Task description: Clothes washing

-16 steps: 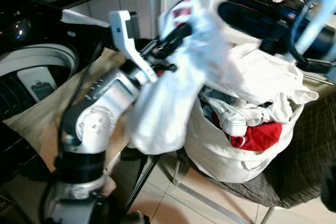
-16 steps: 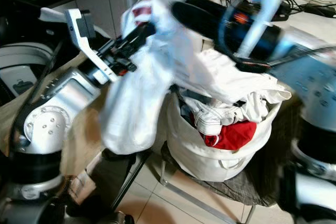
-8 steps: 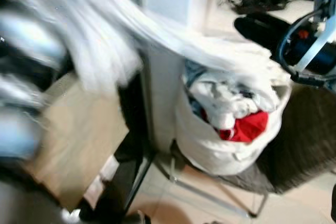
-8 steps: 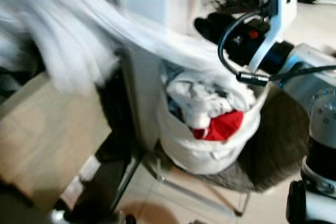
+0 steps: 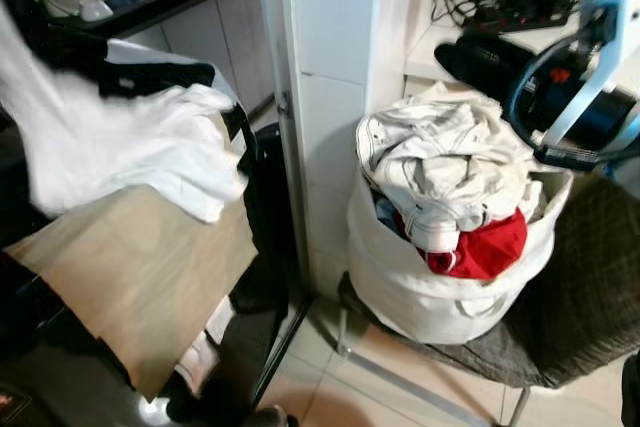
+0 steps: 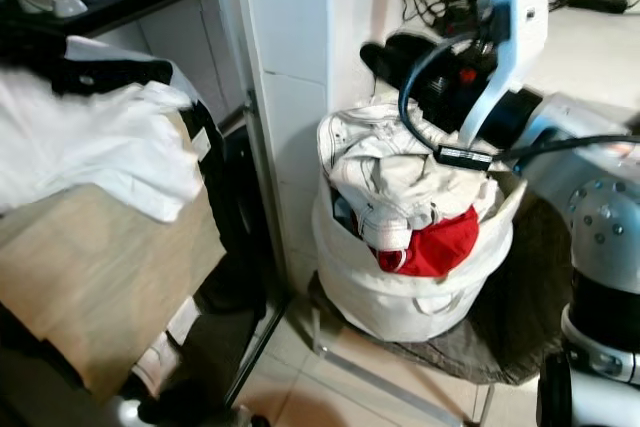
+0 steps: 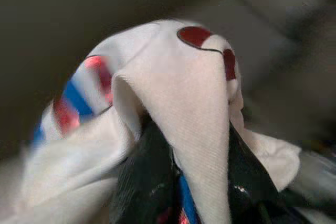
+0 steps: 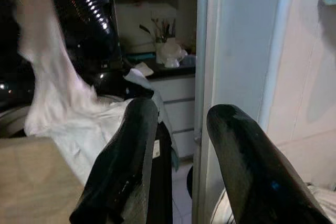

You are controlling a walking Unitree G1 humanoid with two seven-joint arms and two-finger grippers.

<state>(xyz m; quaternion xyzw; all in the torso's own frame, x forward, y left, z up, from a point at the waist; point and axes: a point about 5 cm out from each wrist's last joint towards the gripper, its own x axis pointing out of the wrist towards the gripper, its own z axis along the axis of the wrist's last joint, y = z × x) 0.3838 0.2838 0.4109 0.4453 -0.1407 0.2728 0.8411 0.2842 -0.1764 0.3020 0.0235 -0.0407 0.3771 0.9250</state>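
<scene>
Clothes split two ways: one white garment (image 5: pixel 120 152) is out on your left, the rest sit heaped in the white laundry bag (image 5: pixel 440 277) on your right.

Near: the bag stands on a dark-covered chair (image 5: pixel 590 287), close to the chair's front edge, against the tiled pillar (image 5: pixel 330 77). A cream garment (image 5: pixel 440 152) crowns the heap; a red garment (image 5: pixel 485 247) shows under it at the bag's rim.

Mid: the white garment drapes over the upper edge of a tan board (image 5: pixel 130 267) on the pillar's far side from the bag. In the left wrist view, the left gripper (image 7: pixel 184 182) has its black fingers clamped on this cloth, with red and blue print visible on the fabric.

Far: the right gripper (image 6: pixel 400 57) hovers above the bag's rear rim. In the right wrist view its fingers (image 8: pixel 126 150) stand apart with nothing between them, pointing past the pillar toward the left side.

Judgement: the heap lies below and just behind the right gripper's tips, so the right arm is nearer for the next pick. The cream garment's long axis runs roughly across the bag's mouth. The left arm's load probably goes further left, towards a dark rim (image 8: pixel 10 116) that I cannot identify.
</scene>
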